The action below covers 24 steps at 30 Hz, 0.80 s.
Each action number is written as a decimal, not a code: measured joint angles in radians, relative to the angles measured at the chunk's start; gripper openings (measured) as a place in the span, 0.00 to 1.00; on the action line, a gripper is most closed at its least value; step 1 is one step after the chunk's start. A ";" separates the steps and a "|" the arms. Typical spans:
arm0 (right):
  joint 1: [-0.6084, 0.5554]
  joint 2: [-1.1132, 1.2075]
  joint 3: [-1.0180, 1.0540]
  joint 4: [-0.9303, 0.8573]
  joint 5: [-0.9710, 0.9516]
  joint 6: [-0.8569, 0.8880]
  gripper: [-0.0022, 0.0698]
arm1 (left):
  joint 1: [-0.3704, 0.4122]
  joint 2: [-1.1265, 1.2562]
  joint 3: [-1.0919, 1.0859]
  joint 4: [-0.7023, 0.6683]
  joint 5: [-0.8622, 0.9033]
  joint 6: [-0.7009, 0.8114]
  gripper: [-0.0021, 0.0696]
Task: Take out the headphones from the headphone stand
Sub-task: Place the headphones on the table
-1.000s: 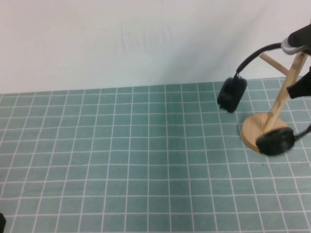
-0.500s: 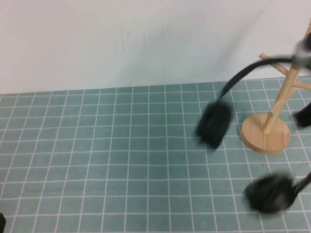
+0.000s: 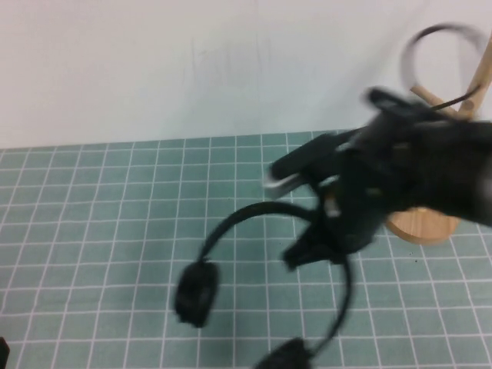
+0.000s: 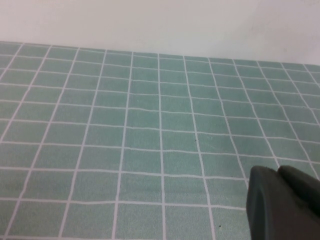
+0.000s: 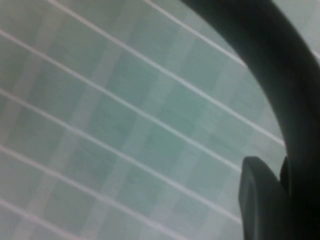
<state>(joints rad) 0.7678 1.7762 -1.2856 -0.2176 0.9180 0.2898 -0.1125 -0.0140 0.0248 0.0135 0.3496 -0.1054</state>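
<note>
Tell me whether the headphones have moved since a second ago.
Yes. The headphones, carried by the right pincer, have left the headphone stand and swung toward the robot's left, over the mat.

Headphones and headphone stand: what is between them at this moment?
In the high view, the right claw and its arm fill the stretch between the headphones and the headphone stand. The left claw hangs apart over bare mat.

Your right arm (image 3: 415, 173) is bulky matte black, with a pale strip on its leading edge and a thin black cable loop (image 3: 438, 54) behind. The left gripper (image 4: 282, 202) is rounded black plastic.
</note>
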 joint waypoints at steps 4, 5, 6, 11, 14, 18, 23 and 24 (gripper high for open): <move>-0.007 0.148 -0.100 0.074 -0.053 -0.045 0.08 | 0.000 0.000 0.000 0.000 0.000 0.000 0.02; -0.008 0.179 -0.125 0.074 -0.058 -0.047 0.08 | 0.000 0.000 0.000 0.000 0.000 0.000 0.02; -0.011 0.204 -0.147 0.071 -0.063 -0.047 0.08 | 0.000 0.000 0.000 0.000 0.000 0.000 0.02; -0.035 0.248 -0.179 0.063 -0.069 -0.037 0.08 | 0.000 0.000 0.000 0.000 0.000 0.000 0.02; -0.046 0.248 -0.179 0.057 -0.074 -0.034 0.09 | 0.000 0.000 0.000 0.000 0.000 0.000 0.02; -0.063 0.263 -0.181 0.045 -0.099 -0.034 0.15 | 0.000 0.000 0.000 0.000 0.000 0.000 0.02; -0.058 0.254 -0.188 0.018 -0.113 -0.007 0.38 | 0.000 0.000 0.000 0.000 0.000 0.000 0.02; -0.053 0.236 -0.188 0.015 -0.113 0.001 0.40 | 0.000 0.000 0.000 0.000 0.000 0.000 0.02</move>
<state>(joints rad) 0.7143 2.0117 -1.4731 -0.2022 0.8054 0.2913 -0.1125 -0.0140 0.0248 0.0135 0.3496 -0.1054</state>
